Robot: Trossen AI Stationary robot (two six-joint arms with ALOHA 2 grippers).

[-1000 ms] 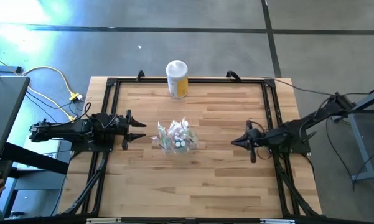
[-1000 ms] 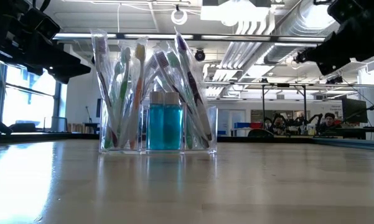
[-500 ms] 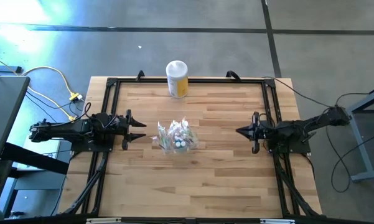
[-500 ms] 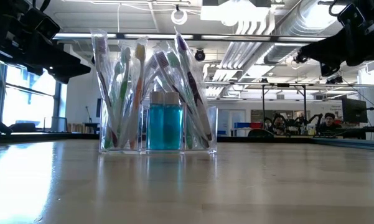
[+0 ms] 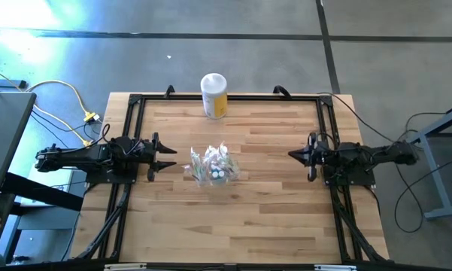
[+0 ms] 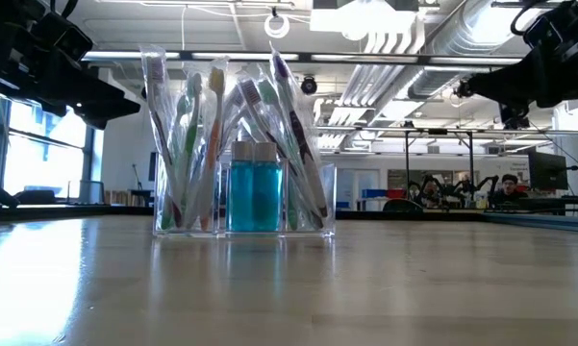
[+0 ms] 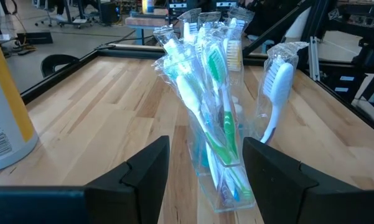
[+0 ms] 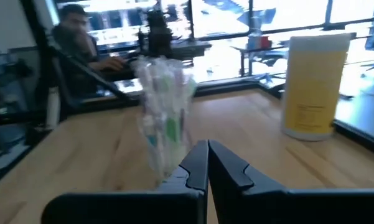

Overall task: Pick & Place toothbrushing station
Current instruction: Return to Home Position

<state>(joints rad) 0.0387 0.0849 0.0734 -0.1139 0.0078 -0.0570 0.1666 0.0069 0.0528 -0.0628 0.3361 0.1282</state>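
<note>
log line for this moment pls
left gripper: open, left side, empty | right gripper: shut, right side, empty | clear organizer: mid-table, holds wrapped toothbrushes | yellow jar: back edge

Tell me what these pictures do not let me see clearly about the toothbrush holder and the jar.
- High view: toothbrushing station, its clear walls are too small to trace.
- Low view: toothbrushes, number unclear, because their wrappers overlap.
- Left wrist view: yellow jar, lid cut off by the edge.

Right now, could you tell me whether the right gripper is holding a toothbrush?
No, the right gripper is shut with nothing between its fingers, apart from the toothbrushing station.
</note>
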